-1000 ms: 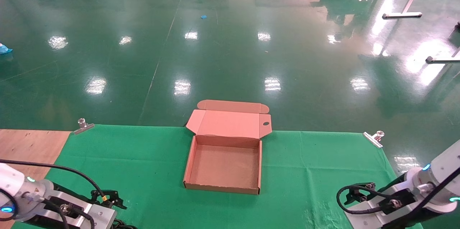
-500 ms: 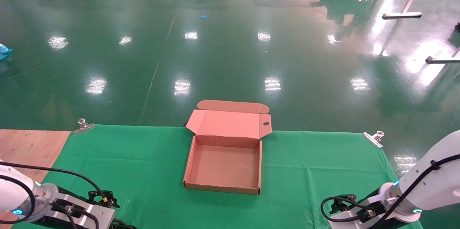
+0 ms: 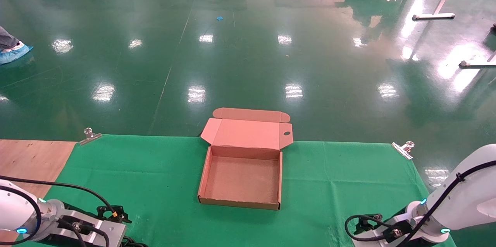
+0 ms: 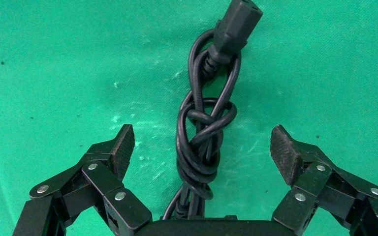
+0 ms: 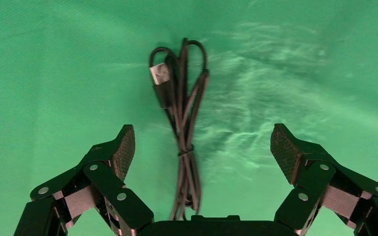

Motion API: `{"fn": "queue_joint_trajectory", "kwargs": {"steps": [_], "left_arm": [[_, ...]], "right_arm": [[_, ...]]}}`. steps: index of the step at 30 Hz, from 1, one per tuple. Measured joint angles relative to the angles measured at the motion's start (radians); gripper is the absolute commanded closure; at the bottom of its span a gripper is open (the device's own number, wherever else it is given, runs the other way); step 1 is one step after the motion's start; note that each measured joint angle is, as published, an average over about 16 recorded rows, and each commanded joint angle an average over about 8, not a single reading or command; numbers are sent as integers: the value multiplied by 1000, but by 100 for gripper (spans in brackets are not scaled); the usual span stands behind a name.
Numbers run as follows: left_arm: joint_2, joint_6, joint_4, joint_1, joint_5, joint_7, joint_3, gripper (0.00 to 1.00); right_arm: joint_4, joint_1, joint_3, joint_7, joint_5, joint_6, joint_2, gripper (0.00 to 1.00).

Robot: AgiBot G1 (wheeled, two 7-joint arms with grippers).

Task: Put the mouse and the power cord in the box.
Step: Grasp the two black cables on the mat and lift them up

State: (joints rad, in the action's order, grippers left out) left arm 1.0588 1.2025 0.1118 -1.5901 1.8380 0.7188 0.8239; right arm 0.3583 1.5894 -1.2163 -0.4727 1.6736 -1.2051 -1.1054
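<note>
Nearest the robot, the left gripper (image 4: 202,152) hangs low over the green cloth (image 3: 341,177) at the table's near left corner, fingers spread wide and holding nothing. Between its pads lies the thick black power cord (image 4: 204,132), knotted into a long bundle with a moulded plug at its far end; the pads stand apart from it on either side. At the near right corner the right gripper (image 5: 203,152) is likewise splayed and empty, straddling a thin black cable (image 5: 182,123) tied in a slim hank with a silvery USB plug at its far end. This looks to be the mouse's own lead; the black mouse body itself is not visible in any view.

Compared with a second ago, the right arm has dropped, so that in the head view its gripper (image 3: 366,225) now sits lower; the left gripper (image 3: 114,214) has shifted only slightly. Both now appear set for a descent and closure on their cables, so the pick-up stage is judged to be just beginning.

Farther off, mid-table, the shallow brown cardboard mailer box (image 3: 240,198) lies open and empty, its hinged lid folded back over the far edge. Two silver clips (image 3: 90,135) pin the cloth's far corners.
</note>
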Motion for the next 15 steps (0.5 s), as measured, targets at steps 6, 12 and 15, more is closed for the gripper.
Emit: {"fn": "queue_joint_trajectory", "kwargs": {"steps": [6,12,15], "left_arm": [[10,-11,-35,-3,-3,18,-2,0],[16,-17,-59,-3,-6,33,-4,46],[17,-17,-67,-5,-7,40,-5,84]], "right_arm": [[-56,-8,4,-43,-8,5,-13,8],[-98,-10,7,-76,-13,8,-20,79],[-115,-9,9,-90,-16,8,-23,100]]}}
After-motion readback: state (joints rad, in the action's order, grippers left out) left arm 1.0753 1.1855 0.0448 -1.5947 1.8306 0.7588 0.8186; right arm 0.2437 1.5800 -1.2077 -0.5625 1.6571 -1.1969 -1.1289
